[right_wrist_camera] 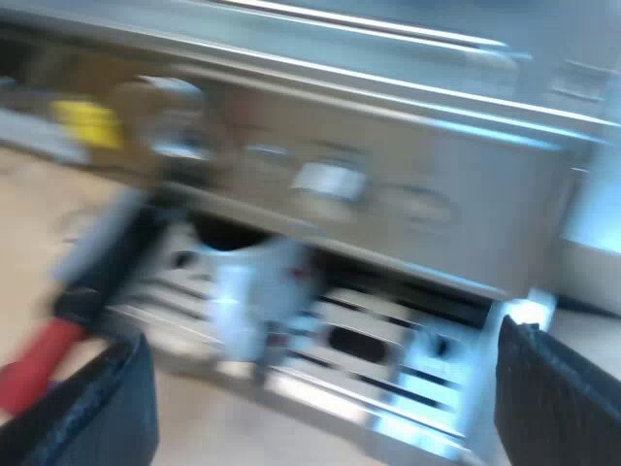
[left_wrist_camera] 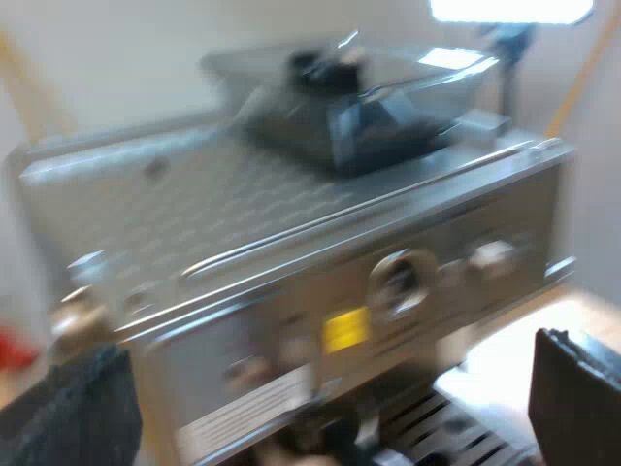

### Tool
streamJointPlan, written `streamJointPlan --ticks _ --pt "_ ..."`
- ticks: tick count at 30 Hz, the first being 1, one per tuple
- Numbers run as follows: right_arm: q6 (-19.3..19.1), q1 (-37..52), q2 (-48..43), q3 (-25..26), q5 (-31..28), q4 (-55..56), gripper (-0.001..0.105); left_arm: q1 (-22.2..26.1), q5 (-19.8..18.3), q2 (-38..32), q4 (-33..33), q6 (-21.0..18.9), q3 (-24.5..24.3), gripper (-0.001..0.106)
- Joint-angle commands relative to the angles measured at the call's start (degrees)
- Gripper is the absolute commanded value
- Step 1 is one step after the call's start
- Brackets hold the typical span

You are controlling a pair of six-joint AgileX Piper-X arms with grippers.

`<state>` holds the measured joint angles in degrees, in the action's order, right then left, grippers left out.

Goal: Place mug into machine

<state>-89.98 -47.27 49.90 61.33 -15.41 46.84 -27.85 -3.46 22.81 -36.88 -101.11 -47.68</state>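
A white mug (right_wrist_camera: 247, 296) stands on the slotted metal drip tray (right_wrist_camera: 388, 379) of the brushed steel espresso machine (right_wrist_camera: 388, 184), under its front panel. It is ahead of the right jaws and apart from them. They are spread wide and hold nothing, with one black finger (right_wrist_camera: 92, 413) low near the light wooden surface (right_wrist_camera: 223, 427) and the other off at the tray's far end. The mug lies between the lines of the two fingers, closer to the first. Just beside the mug, a dark handle ending in red (right_wrist_camera: 39, 364) slants out from the machine's front; I cannot tell whether it is locked in. The right arm is held low, facing the front panel and tray at a slight tilt.

The left arm is raised higher, looking down across the machine's ribbed top and its smoky clear bean hopper (left_wrist_camera: 378, 97). The left jaws are also wide and empty, in front of the panel with its round gauge (left_wrist_camera: 400, 282) and yellow label (left_wrist_camera: 345, 330).
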Motion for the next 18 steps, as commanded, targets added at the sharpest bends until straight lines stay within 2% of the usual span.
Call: streamJointPlan --ticks 1,2,4,7,11,18 --pt "-0.3 9.7 -3.1 0.6 4.5 4.4 0.072 6.8 -4.3 5.3 -3.8 -0.6 -3.5 0.082" --pt "-0.6 13.2 -4.1 0.6 5.6 5.6 0.072 10.4 -6.9 7.0 -5.0 -0.6 -4.6 0.082" --pt "-2.0 17.8 -5.6 0.6 6.7 7.3 0.072 15.1 -9.4 8.8 -5.9 -0.5 -5.7 0.082" --pt "-4.5 25.8 -7.7 0.6 7.1 10.0 0.072 18.9 -9.4 9.8 -5.8 -1.1 -6.0 0.082" --pt "-9.0 34.6 -10.6 0.4 9.9 13.6 0.072 19.9 -9.2 9.5 -7.0 -1.1 -6.0 0.082" --pt "-12.3 45.4 -16.9 -2.3 11.8 15.6 0.072 20.1 -9.2 9.5 -10.9 -1.1 -6.2 0.082"
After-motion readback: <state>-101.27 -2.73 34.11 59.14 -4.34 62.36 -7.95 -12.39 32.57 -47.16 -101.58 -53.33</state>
